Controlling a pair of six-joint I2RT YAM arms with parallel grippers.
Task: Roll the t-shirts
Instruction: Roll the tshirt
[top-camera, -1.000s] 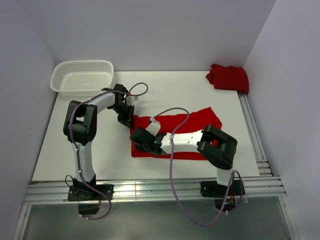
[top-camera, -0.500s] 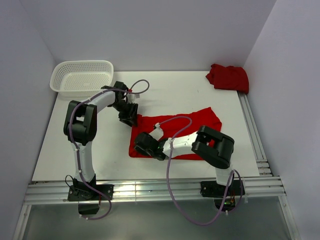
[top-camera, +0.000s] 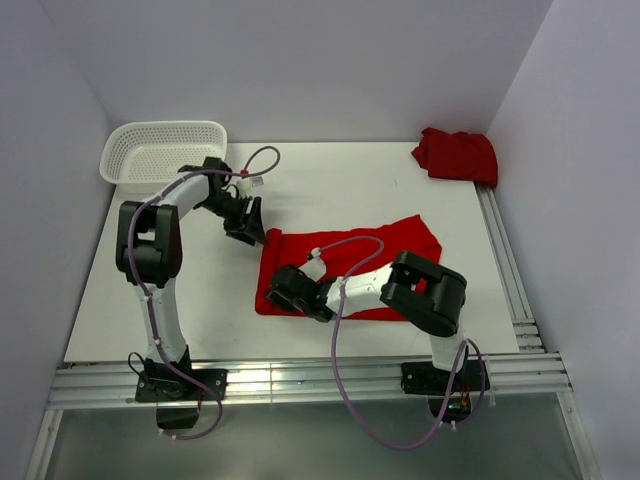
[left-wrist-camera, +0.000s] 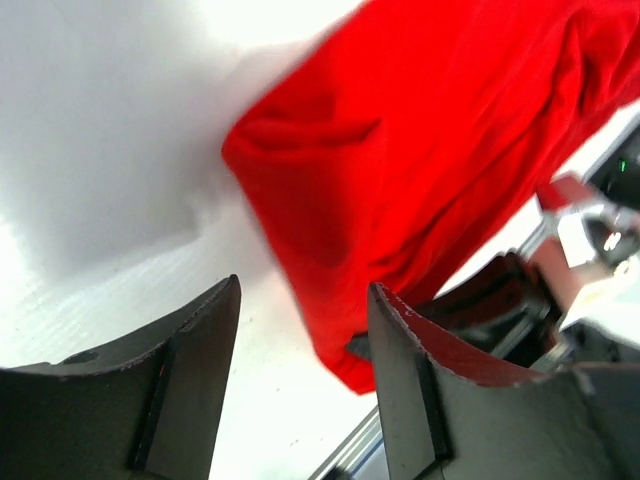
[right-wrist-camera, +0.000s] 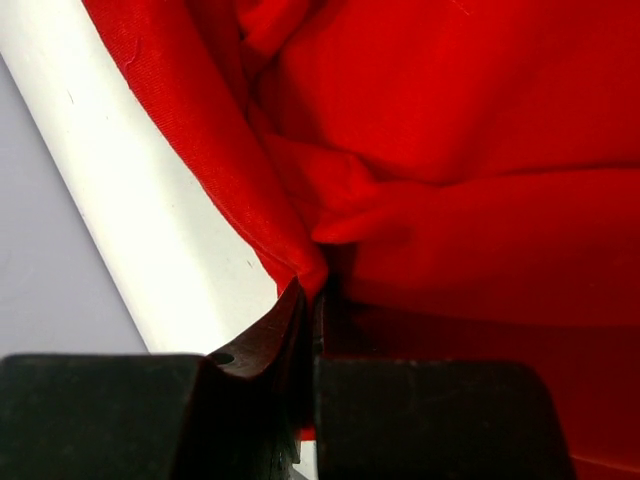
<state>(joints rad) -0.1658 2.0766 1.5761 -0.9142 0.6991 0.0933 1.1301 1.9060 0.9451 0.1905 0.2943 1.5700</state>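
Right gripper (right-wrist-camera: 310, 300) is clenched on a pinched fold at the near-left edge of the red t-shirt (top-camera: 375, 250). The cloth bunches straight ahead of its closed fingers. Left gripper (left-wrist-camera: 305, 295) hangs released, its 2 fingers apart with nothing between them. The shirt's far-left corner lies just ahead of and below those fingers on the table (top-camera: 180, 290), and as far as the wrist view shows it is not touched.

A straight roll probably needs both grippers on the same short edge, 1 at each corner. The left gripper would therefore do well to drop onto the corner in front of it and close on every layer before the right one pulls. A pull from 1 side alone would likely skew the cloth.

The right gripper's bite sits on a crumpled fold, so the first turn could come out lumpy. Keeping the edge taut between the 2 grippers and carrying it low over the cloth should help.

A second t-shirt (top-camera: 456, 155) lies crumpled well beyond and to the right of the right gripper. The basket (top-camera: 120, 165) stands near the left gripper's outer side.
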